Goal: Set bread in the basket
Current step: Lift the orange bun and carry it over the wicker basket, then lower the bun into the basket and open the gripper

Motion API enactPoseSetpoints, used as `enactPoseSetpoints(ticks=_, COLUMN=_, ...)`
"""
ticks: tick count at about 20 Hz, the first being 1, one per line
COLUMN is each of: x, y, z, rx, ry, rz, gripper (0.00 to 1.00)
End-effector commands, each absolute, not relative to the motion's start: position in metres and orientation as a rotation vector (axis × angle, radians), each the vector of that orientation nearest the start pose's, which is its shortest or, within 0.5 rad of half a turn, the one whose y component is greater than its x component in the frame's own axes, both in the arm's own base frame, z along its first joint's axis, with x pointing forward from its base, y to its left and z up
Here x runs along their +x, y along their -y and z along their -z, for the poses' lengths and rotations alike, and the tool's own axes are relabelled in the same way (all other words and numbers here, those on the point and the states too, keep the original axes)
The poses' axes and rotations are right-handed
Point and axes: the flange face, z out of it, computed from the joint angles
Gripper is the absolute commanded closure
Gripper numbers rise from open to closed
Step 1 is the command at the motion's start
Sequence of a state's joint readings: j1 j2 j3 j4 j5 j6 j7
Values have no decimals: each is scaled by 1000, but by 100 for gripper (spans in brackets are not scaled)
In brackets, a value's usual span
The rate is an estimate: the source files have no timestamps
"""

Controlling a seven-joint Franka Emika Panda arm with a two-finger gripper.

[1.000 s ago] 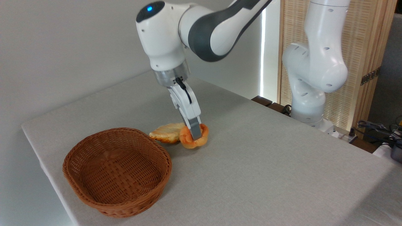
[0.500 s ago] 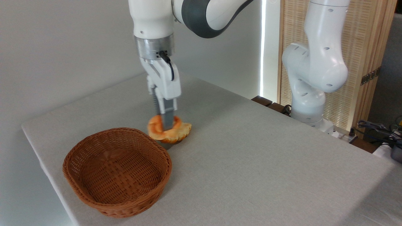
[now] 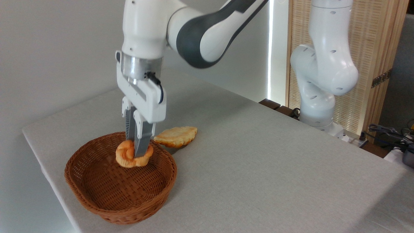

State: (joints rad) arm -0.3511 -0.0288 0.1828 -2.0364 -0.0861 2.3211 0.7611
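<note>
The bread (image 3: 126,157), a small round orange-golden bun with a knotted top, hangs above the inside of the basket (image 3: 97,200), held off its floor. My gripper (image 3: 137,154) points down at a slight tilt and is shut on the bun, one grey finger (image 3: 141,143) crossing its front. The oval brown wicker basket sits on the grey table near its left front corner. The bun is over the basket's back right part, just inside the rim.
A flatter, paler leaf-shaped pastry (image 3: 176,136) lies on the table (image 3: 258,168) just behind the basket's right rim. The arm's white base (image 3: 318,106) stands at the table's far right edge, with cables (image 3: 388,132) beside it. The table's left edge runs close to the basket.
My gripper has carried the bun leftward and toward the camera, from beside the pale pastry on the table to a spot over the basket. The pastry and basket have stayed put.
</note>
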Motion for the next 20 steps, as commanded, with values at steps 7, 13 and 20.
enactPoseSetpoints(ticks=7, x=574, y=97, z=-482, rx=-2805, ry=-1288, rz=507, gripper=0)
enactPoseSetpoints(ticks=13, x=573, y=98, z=-482, rx=-2801, ry=-1296, rz=505, gripper=0)
enactPoseSetpoints(ticks=20, x=559, y=100, z=-490, rx=-2836, ry=-1323, rz=406, gripper=0)
